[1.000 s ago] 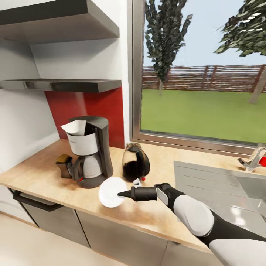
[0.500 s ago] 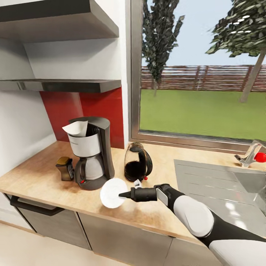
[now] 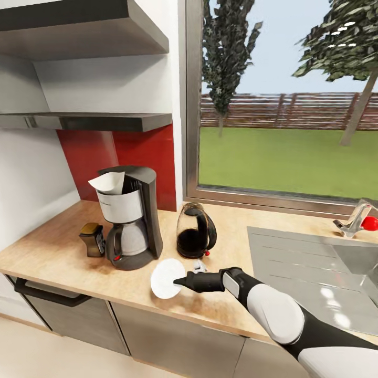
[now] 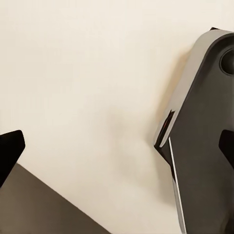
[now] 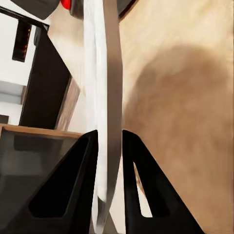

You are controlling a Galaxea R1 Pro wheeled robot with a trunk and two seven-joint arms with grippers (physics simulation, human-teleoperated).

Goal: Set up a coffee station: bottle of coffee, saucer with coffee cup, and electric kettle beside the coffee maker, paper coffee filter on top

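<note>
The black coffee maker (image 3: 129, 219) stands on the wooden countertop (image 3: 52, 247) with a white paper filter (image 3: 107, 182) on top. A dark bottle of coffee (image 3: 92, 239) sits at its left and the dark electric kettle (image 3: 195, 231) at its right. My right gripper (image 3: 178, 282) is shut on the rim of the white saucer (image 3: 167, 278), holding it tilted just above the counter in front of the kettle. In the right wrist view the saucer (image 5: 103, 97) runs edge-on between the two fingers (image 5: 68, 190). A small white thing (image 3: 198, 265) lies half hidden behind the gripper. My left gripper (image 4: 117, 148) is open over a pale floor.
A steel sink (image 3: 315, 273) with a faucet (image 3: 357, 220) takes the counter's right part. Wall shelves (image 3: 89, 122) hang above the coffee maker, and a large window (image 3: 283, 105) is behind. A dark appliance handle (image 3: 47, 296) runs under the counter's front edge.
The view shifted a little at first. My right gripper has moved right and slightly toward me with the saucer, which now stands more tilted off the counter.
</note>
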